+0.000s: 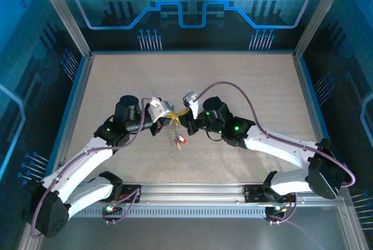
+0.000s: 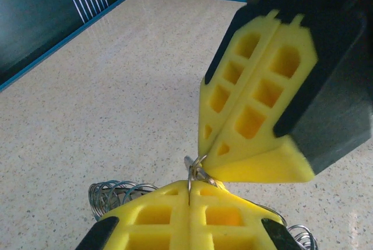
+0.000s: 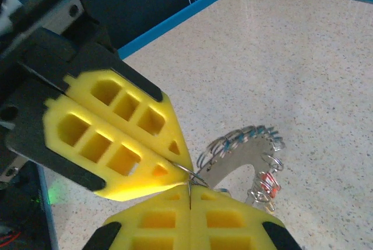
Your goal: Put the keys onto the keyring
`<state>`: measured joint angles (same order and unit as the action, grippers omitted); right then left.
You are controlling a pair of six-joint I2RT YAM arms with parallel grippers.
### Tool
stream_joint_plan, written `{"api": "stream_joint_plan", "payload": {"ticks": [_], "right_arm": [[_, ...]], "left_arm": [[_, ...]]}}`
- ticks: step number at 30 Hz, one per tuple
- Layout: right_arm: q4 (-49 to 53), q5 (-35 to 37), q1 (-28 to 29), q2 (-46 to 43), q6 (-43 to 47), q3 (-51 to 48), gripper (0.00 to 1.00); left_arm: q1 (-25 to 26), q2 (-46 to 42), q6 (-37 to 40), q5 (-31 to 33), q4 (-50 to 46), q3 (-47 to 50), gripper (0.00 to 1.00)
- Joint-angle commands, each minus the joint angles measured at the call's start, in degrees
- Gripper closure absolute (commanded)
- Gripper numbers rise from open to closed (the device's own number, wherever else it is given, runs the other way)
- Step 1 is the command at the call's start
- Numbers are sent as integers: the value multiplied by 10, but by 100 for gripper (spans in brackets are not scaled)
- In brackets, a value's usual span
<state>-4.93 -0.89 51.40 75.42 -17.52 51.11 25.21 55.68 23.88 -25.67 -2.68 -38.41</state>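
Left tool (image 2: 189,189), right tool (image 3: 189,189), both pinching keyring (image 3: 233,159)

Lab robot cell: metal-framed blue circuit-print walls (image 1: 186,5), speckled table (image 1: 192,75).

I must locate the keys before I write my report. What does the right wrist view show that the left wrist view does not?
Right wrist view: the curved silvery keyring, with small rings strung along it and a red tag. Left wrist view: silvery wire coils low beside the left claw; I cannot tell what they belong to. Both: the left claw and the right claw, yellow and shut, tips meeting on a thin wire loop.
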Motion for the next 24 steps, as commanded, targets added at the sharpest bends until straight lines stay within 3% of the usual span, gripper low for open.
{"api": "stream_joint_plan", "payload": {"ticks": [1, 10, 14, 20, 24], "right_arm": [[22, 23, 9, 11, -36, 17, 100], [-25, 9, 7, 14, -85, -3, 100], [-48, -40, -7, 6, -90, -4, 100], [-73, -102, -28, -25, -51, -38, 79], [-78, -136, -52, -55, -16, -53, 75]], "left_arm": [[5, -16, -7, -5, 27, -12, 100], [5, -19, -7, -8, 36, -6, 100], [5, -25, -12, -8, 47, 0, 100], [5, -33, -25, -30, 76, 12, 100], [5, -35, -37, -44, 96, 17, 100]]}}
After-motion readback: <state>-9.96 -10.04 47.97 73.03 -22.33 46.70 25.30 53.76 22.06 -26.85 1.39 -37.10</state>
